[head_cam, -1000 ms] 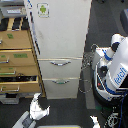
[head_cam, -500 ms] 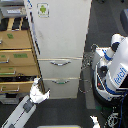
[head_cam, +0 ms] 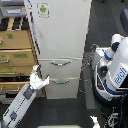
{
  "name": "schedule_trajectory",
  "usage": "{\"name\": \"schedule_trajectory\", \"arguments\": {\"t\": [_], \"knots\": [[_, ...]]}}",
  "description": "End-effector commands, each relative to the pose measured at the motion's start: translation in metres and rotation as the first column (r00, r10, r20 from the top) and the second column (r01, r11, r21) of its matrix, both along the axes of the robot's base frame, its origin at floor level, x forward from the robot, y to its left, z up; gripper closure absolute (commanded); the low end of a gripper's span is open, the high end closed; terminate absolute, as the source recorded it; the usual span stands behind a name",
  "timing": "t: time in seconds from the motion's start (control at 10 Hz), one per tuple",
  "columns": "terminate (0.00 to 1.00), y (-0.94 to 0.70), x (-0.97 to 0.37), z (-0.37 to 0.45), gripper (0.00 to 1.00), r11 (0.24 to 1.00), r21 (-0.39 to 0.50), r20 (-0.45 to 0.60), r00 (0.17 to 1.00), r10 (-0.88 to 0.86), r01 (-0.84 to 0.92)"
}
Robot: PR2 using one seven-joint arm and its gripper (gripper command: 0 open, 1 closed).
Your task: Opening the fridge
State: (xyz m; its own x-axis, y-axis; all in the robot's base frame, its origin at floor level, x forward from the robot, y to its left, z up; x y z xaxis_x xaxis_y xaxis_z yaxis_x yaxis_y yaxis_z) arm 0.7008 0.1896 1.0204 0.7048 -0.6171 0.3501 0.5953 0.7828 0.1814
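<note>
So the fridge (head_cam: 60, 47) sits mid-scene, wooden drawer cabinet (head_cam: 17, 57) right against it on the exterior view's left. The hand (head_cam: 38, 80) is low at the fridge's left edge, by the lower drawers (head_cam: 61, 75). Another robot (head_cam: 112, 70) stands off right.

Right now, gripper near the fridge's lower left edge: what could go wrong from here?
1. The gripper sits level with the lower drawers' handles, not the upper door, so it may pull a drawer instead.
2. It is in open space in front of the fridge and the wooden cabinet, whose drawers stick out, so the forearm could snag them.
</note>
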Motion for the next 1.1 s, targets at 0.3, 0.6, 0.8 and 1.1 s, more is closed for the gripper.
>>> {"name": "schedule_trajectory", "arguments": {"t": [0.3, 0.6, 0.8, 1.1], "knots": [[0.0, 0.048, 0.115, 0.007, 0.0, 0.882, -0.058, -0.242, 0.864, 0.441, -0.467], [0.0, 0.071, 0.135, -0.008, 0.0, 0.84, -0.012, -0.313, 0.8, 0.512, -0.542], [0.0, 0.079, 0.148, -0.013, 0.0, 0.833, 0.003, -0.332, 0.786, 0.522, -0.553], [0.0, 0.094, 0.176, -0.031, 0.0, 0.79, 0.035, -0.427, 0.706, 0.565, -0.612]]}}
